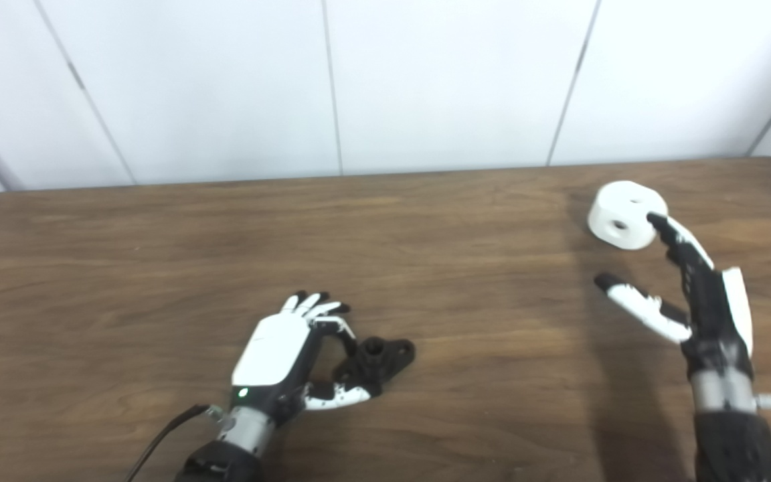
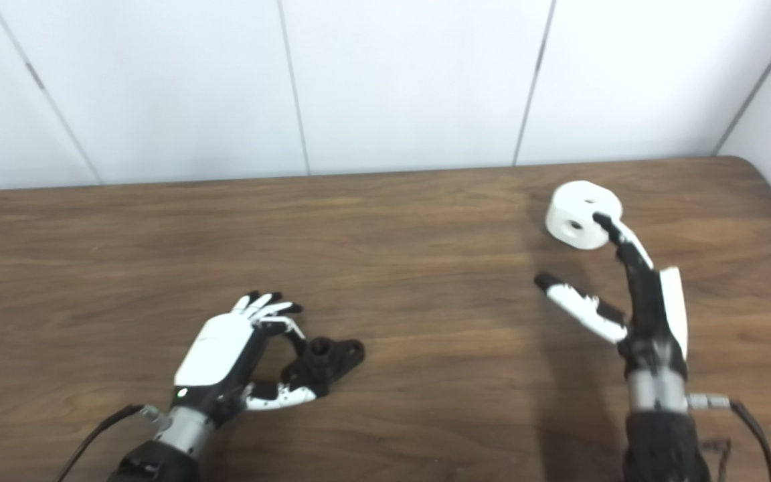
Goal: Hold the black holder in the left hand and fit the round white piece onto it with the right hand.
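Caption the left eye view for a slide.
Left hand closing around the black holder on the table; open right hand reaching toward the round white piece.

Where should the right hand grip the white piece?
Across its curved side wall, coming from the near right. The white piece lies tilted, holed faces toward the camera. The right hand is open, fingertips at its near edge; thumb and fingers probably span it.

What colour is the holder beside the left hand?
The holder is black all over, seen best in the left eye view, by the left hand.
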